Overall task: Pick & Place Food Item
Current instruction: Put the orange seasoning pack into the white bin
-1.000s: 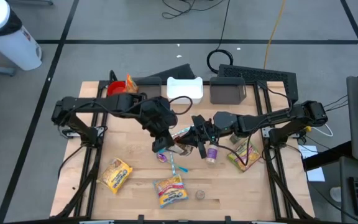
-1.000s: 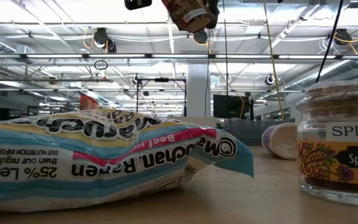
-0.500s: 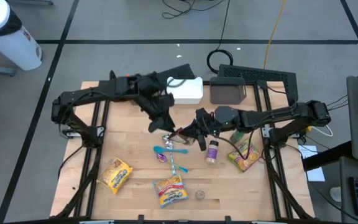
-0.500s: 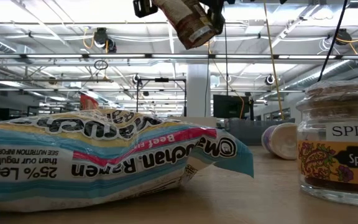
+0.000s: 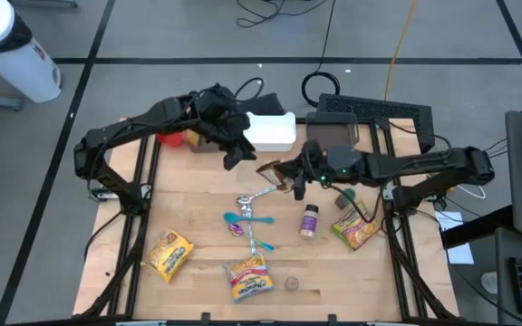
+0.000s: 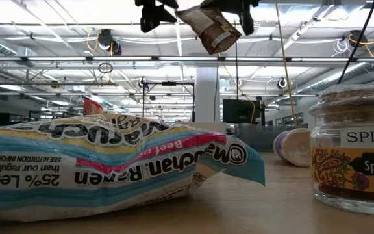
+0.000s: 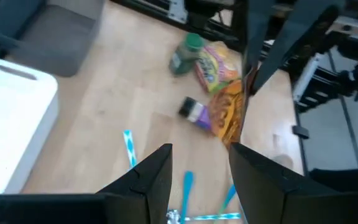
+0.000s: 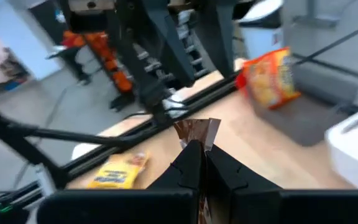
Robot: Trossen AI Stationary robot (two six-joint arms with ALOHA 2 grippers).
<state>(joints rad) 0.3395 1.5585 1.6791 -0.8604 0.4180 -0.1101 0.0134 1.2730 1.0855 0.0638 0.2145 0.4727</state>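
One brown packet pinched in right gripper, lifted above table

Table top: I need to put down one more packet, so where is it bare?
The table is bare on the left, between the left frame rail and the blue spoons. The front right corner past the small jar is free too. The middle and right are crowded with the spice bottle and snack bag.

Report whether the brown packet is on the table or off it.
Off it: the right gripper is shut on the brown packet, held high in the low view.
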